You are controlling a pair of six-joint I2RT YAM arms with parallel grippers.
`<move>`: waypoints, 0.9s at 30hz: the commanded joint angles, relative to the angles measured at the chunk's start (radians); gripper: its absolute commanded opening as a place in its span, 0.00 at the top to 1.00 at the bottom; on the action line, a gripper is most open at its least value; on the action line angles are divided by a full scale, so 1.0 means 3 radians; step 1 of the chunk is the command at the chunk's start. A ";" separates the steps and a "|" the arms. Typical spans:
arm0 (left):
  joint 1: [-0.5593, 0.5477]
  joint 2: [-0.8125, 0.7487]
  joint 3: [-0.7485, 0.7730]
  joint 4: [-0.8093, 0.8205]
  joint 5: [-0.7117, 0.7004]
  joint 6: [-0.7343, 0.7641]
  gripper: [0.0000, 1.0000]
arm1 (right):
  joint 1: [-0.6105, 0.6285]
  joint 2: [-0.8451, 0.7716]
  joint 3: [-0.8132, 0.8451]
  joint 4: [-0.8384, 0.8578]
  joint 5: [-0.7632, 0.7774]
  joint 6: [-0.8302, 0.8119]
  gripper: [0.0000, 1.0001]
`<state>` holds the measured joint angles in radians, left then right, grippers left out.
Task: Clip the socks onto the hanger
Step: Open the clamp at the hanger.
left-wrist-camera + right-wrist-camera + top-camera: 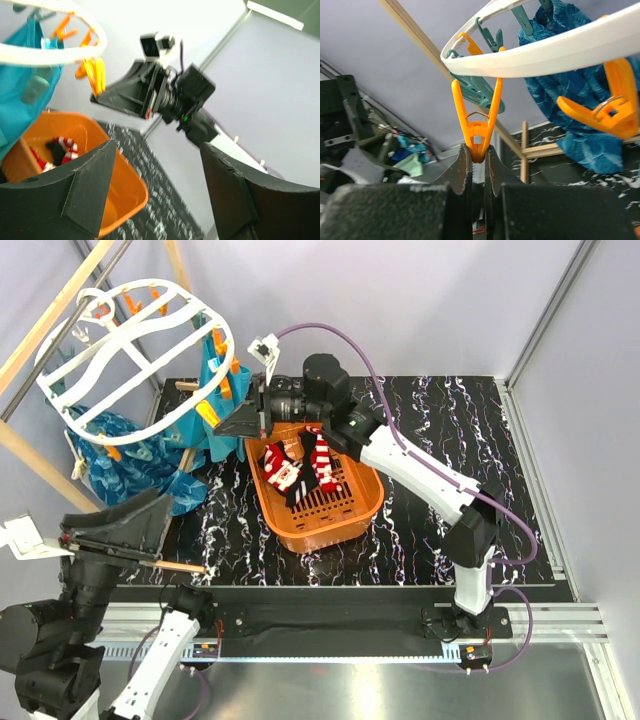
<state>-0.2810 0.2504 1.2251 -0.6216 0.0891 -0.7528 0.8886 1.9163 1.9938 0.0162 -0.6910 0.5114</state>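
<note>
Hanger (pixel 545 50) first: the right gripper (pixel 477 155) is pinched shut on the lower tip of an orange peg (pixel 476 120) dangling from its rim, likely to steady it. The left gripper (pixel 160 192) hovers with fingers apart, ready. Both socks (pixel 300 472) lie unclipped in the basket (pixel 375 495).

You have a black tabletop (pixel 450 420) veined with white marbling. An orange plastic basket (pixel 345 532) with a slatted bottom sits on it, left of centre and set at an angle. At the left edge, a crumpled teal-blue patterned cloth (pixel 130 455) spills its lower folds onto the surface, well apart from the basket.
</note>
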 commanded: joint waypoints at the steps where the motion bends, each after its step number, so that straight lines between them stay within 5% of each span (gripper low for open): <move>1: 0.0006 0.0228 0.0068 0.0619 -0.0277 -0.0165 0.27 | -0.0017 0.0039 0.0287 0.0110 -0.0620 0.0626 1.00; 15: 0.0006 0.0750 -0.0192 0.1259 -0.0062 -0.0844 0.27 | -0.0032 0.0234 0.0686 -0.0126 -0.1046 0.1409 1.00; 20: 0.0001 0.0904 -0.0142 0.1030 -0.0072 -0.1294 0.29 | -0.0032 0.0229 0.0646 0.0037 -0.1066 0.1522 1.00; 27: 0.0001 0.1118 0.0094 0.0665 -0.0230 -0.1300 0.37 | -0.0037 0.0173 0.0569 0.0217 -0.1112 0.1700 1.00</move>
<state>-0.2810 0.5659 1.2106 -0.4183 0.0441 -1.1271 0.8715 1.9877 2.1548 0.0353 -0.9413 0.9577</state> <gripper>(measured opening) 0.624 0.068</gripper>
